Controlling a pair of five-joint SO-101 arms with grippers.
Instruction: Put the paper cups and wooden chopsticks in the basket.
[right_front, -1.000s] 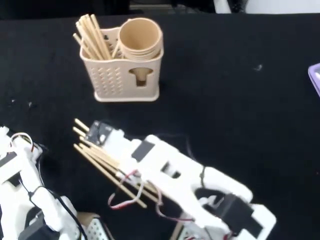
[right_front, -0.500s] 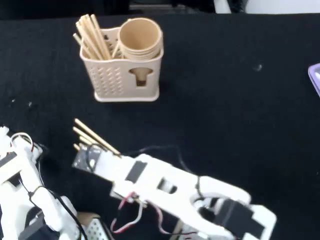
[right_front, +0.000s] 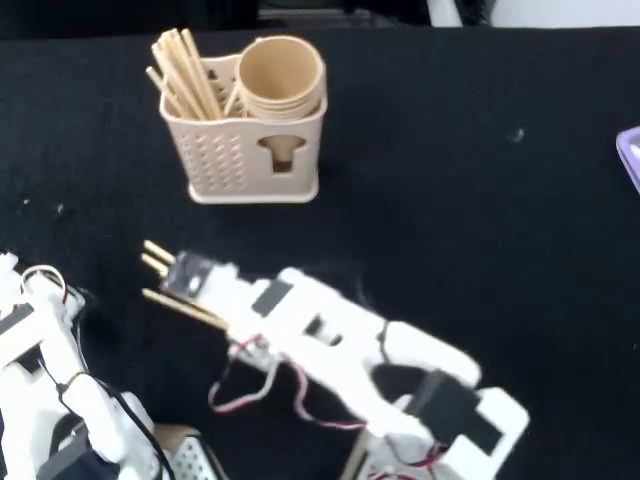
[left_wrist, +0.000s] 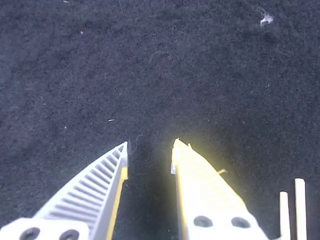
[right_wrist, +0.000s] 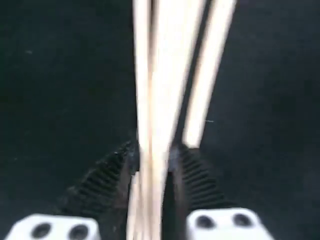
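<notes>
R gripper (right_wrist: 151, 152) clamped on chopsticks (right_wrist: 167, 60), apart from basket (right_front: 240, 160). L gripper (left_wrist: 149, 150) jaws apart over table (left_wrist: 150, 60).

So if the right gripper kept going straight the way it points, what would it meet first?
Likely just the black table. The right gripper, its fingers around the wooden chopsticks, points down toward the table, though its exact tilt is unclear; the basket stands off that line. The table top is just below it, so contact could come soon.
</notes>
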